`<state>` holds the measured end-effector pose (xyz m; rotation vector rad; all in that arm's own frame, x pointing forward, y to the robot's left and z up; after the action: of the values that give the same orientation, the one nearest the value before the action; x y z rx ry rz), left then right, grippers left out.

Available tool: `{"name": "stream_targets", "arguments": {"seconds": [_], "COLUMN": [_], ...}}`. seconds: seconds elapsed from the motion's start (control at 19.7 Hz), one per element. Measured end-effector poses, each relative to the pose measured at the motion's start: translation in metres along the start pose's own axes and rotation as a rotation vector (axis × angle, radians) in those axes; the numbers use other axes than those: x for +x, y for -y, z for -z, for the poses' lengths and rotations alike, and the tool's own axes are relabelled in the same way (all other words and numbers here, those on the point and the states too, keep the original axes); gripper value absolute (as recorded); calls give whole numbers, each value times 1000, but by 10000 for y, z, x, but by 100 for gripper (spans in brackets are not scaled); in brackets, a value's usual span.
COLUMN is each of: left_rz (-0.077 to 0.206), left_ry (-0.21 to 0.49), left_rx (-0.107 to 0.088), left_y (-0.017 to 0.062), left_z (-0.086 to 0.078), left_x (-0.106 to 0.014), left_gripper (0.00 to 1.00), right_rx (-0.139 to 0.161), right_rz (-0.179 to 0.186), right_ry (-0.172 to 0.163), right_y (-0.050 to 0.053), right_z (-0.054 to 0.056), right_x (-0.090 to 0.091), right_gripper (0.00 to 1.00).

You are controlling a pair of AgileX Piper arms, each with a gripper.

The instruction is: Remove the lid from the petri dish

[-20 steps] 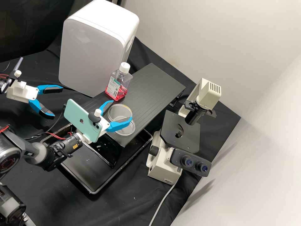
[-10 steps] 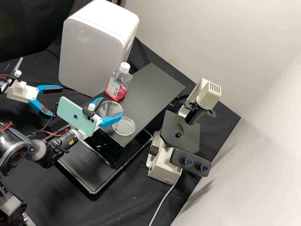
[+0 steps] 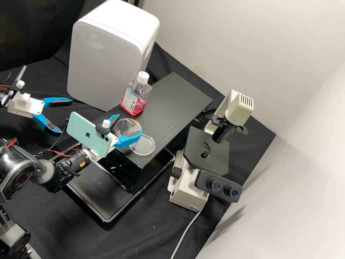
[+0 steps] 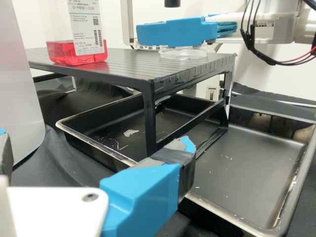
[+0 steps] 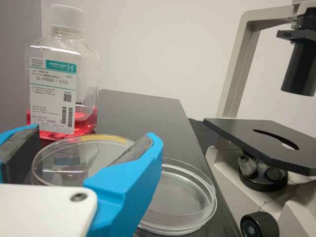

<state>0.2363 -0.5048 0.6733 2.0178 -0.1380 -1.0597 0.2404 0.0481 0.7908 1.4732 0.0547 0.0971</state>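
Right gripper [image 3: 130, 125] clamped on lid [image 5: 81, 159]; lid off petri dish [image 3: 143, 145], just beside it; left gripper [image 3: 64, 115] fingers apart.

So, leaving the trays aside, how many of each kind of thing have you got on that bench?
Grippers: 2, the left gripper and the right gripper
petri dish: 1
lid: 1, held in the right gripper
bottle: 1
microscope: 1
white box: 1
raised shelf: 1
Total: 8
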Motion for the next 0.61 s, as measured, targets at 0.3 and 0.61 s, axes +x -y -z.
{"name": "stream_targets", "arguments": {"seconds": [0.3,0.61], "left_rz": [0,0], "left_ry": [0,0], "left_rx": [0,0], "left_y": [0,0], "left_z": [0,0], "left_x": [0,0], "left_gripper": [100,100], "right_rx": [-2,-2], "right_rz": [11,9], "right_ry": [-9,-9], "right_y": [29,40], "right_z": [23,44], "right_x": [4,16], "right_gripper": [0,0]}}
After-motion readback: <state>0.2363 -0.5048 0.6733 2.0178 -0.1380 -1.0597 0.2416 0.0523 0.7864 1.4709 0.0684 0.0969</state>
